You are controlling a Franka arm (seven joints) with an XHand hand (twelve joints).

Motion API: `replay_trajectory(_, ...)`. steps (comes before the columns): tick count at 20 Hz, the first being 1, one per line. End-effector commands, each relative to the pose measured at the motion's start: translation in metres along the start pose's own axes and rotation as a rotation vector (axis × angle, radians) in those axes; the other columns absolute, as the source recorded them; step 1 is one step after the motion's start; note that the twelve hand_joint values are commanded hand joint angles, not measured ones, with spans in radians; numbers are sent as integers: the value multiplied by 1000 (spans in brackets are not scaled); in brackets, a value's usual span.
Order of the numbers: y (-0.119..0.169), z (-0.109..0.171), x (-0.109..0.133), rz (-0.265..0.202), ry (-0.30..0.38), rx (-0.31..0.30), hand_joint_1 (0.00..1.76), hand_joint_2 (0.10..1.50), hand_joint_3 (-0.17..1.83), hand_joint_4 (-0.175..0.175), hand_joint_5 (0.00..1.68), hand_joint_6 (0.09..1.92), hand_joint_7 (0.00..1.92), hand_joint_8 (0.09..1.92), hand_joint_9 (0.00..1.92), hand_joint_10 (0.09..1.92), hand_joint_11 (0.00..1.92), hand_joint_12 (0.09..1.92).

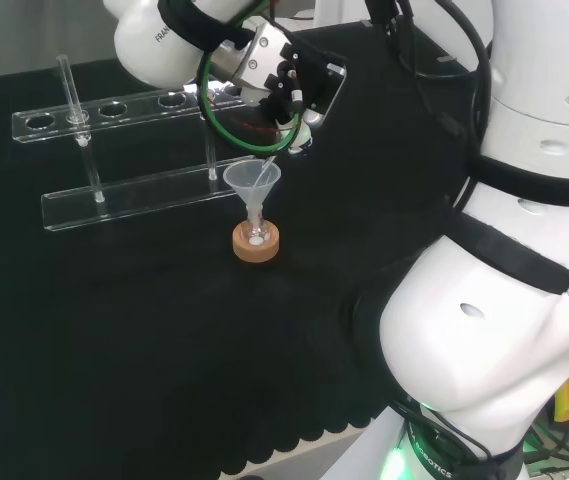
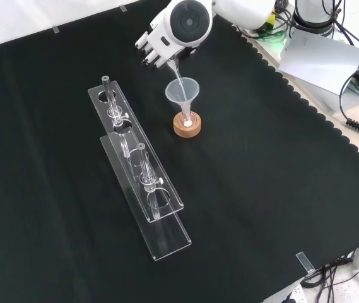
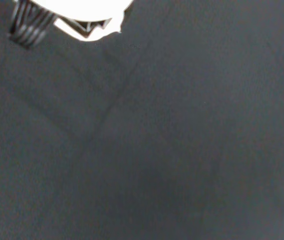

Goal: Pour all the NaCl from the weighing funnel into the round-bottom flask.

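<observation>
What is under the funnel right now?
The funnel sits in a small flask on a cork ring, with something white showing at the flask's bottom. The flask's neck is covered by the funnel stem.

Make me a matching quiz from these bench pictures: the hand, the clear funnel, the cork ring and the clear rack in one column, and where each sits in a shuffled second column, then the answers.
1. hand
2. clear funnel
3. cork ring
4. clear rack

A. flat on the cloth, under the small flask
B. in the flask's neck, mouth up
C. lying long, left of the flask in the front view
D. above the funnel, tilting a thin clear piece into it

Pairs: 1-D, 2-B, 3-A, 4-C
</observation>
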State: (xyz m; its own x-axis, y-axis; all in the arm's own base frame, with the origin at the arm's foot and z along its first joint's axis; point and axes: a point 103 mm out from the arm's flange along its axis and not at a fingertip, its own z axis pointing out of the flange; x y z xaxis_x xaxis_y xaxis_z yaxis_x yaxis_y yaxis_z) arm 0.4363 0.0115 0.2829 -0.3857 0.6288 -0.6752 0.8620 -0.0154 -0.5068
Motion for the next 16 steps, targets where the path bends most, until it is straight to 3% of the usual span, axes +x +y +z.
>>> replay_trajectory(1,1,-3,1,0,-22,10,1092,652,839,140,1097,1059,472,663,796,502,494,1274)
replay_trajectory(16,-2,-19,3,14,-118,24,1090,652,840,149,1097,1059,471,664,793,506,487,1277)
